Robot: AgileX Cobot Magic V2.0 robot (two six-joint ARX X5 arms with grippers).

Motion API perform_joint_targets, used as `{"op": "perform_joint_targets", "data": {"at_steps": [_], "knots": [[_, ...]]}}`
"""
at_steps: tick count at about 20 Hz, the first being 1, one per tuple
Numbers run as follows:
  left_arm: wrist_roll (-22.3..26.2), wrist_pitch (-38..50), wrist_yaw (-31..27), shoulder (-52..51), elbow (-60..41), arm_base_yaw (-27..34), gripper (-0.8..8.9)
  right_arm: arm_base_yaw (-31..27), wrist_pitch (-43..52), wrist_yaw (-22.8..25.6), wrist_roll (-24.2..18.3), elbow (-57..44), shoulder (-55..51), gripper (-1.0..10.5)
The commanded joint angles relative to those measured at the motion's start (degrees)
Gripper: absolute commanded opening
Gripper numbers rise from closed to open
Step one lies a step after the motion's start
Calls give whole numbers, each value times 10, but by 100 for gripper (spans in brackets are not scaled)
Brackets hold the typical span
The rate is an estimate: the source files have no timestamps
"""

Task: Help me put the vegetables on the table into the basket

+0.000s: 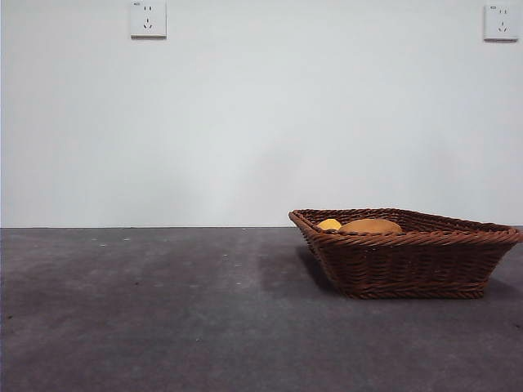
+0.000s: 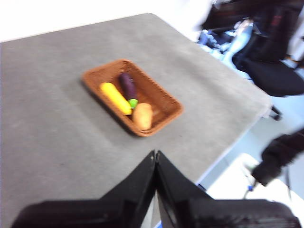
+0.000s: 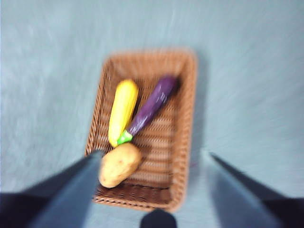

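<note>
The woven brown basket (image 1: 409,265) stands on the dark grey table (image 1: 163,310) at the right. In the front view only the tops of the potato (image 1: 372,225) and the yellow corn piece (image 1: 329,224) show over its rim. The right wrist view, blurred, looks down into the basket (image 3: 183,118): the yellow corn piece (image 3: 122,111), the purple eggplant (image 3: 152,108) and the potato (image 3: 118,165) lie inside. My right gripper (image 3: 152,159) is open and empty, back from the basket. My left gripper (image 2: 156,154) is shut and empty, well away from the basket (image 2: 164,97), which holds the corn piece (image 2: 115,98), eggplant (image 2: 127,86) and potato (image 2: 142,116).
Two wall sockets (image 1: 148,19) sit high on the white wall. The left wrist view shows the table's edge (image 2: 237,137) and a black office chair (image 2: 273,71) beyond it.
</note>
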Motion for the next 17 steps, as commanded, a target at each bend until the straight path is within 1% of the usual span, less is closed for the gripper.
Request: {"op": "perform_joint_targets", "data": {"at_steps": [1, 4, 7, 12, 14, 15, 16, 17], "knots": [[7, 3, -10, 5, -4, -2, -4, 1, -21, 15, 2, 0, -73, -12], [7, 3, -10, 15, -3, -2, -4, 1, -27, 15, 1, 0, -152, -11], [7, 3, -12, 37, -3, -2, -4, 1, -51, 16, -3, 0, -191, 1], [7, 3, -12, 101, -3, -2, -4, 1, -113, 16, -3, 0, -191, 1], [7, 3, -12, 134, -3, 1, -4, 1, -114, 17, -3, 0, -178, 1], [13, 3, -12, 143, -3, 12, -4, 1, -114, 21, -3, 0, -168, 1], [69, 5, -28, 152, -5, 26, -4, 1, -113, 25, -3, 0, -159, 1], [98, 38, -54, 151, -21, 43, -4, 1, -113, 32, -3, 0, -145, 1]]}}
